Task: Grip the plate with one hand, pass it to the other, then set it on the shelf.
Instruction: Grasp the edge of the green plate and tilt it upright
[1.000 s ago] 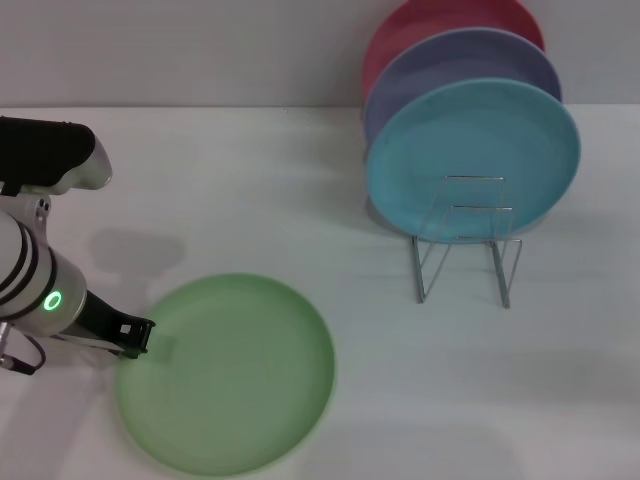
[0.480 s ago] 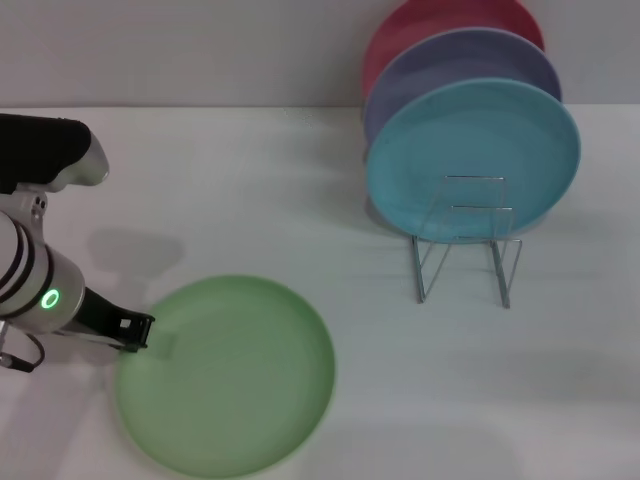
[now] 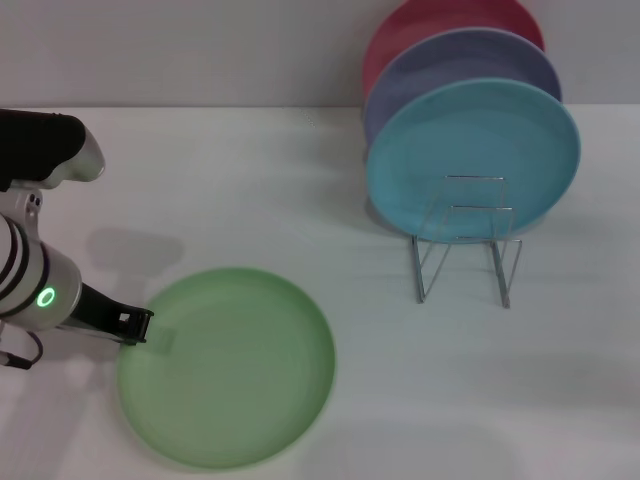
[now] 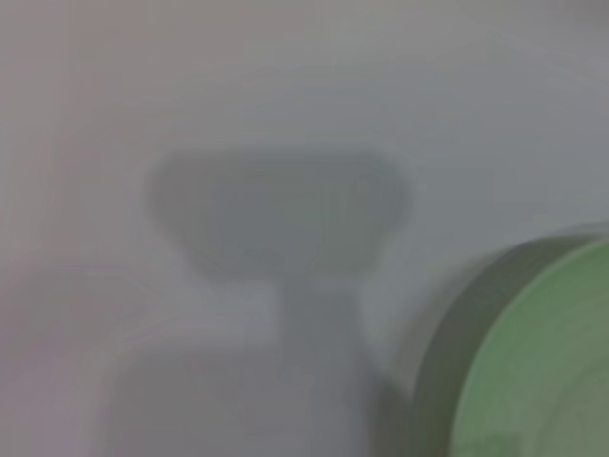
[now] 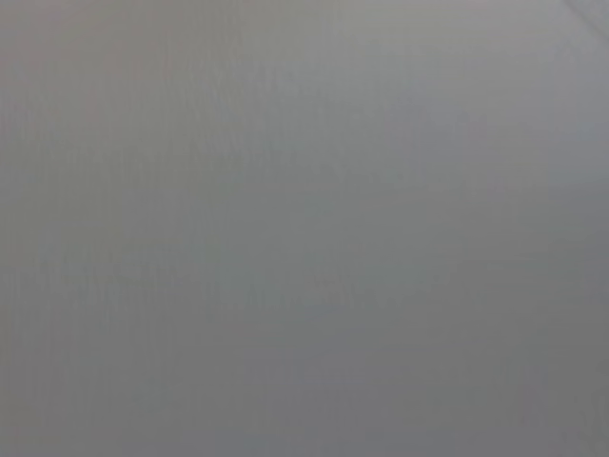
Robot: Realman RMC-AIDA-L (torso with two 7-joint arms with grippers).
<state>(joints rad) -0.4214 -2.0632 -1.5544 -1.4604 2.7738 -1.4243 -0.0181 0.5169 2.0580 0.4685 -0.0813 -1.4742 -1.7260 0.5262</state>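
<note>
Head view. The left gripper (image 3: 133, 326), a black two-finger tool on a silver wrist with black bands and a lit green ring, reaches in from the left edge of the white table (image 3: 250, 190) and meets the left rim of the green plate (image 3: 227, 367). Its fingers close on that rim, so the gripper holds the plate. The plate sits at the near left of the table, well apart from the wire rack (image 3: 466, 240); its shadow shows along the near and right edge (whether the far rim is raised off the table cannot be told).

The wire rack stands at the right of the table, its front loops bare. Behind those loops, 3 plates stand upright, 1 behind the other: a blue plate (image 3: 472, 160) nearest, a lavender plate (image 3: 450, 60) behind it, and a red plate (image 3: 440, 18) farthest back.

Left wrist view. An arc of the green plate (image 4: 542, 371) fills 1 corner, and the arm's soft shadow lies on the table (image 4: 285, 95) beside it; the gripper's own fingers do not appear.

Right wrist view. Only a plain grey surface is visible. The right gripper appears in no view.
</note>
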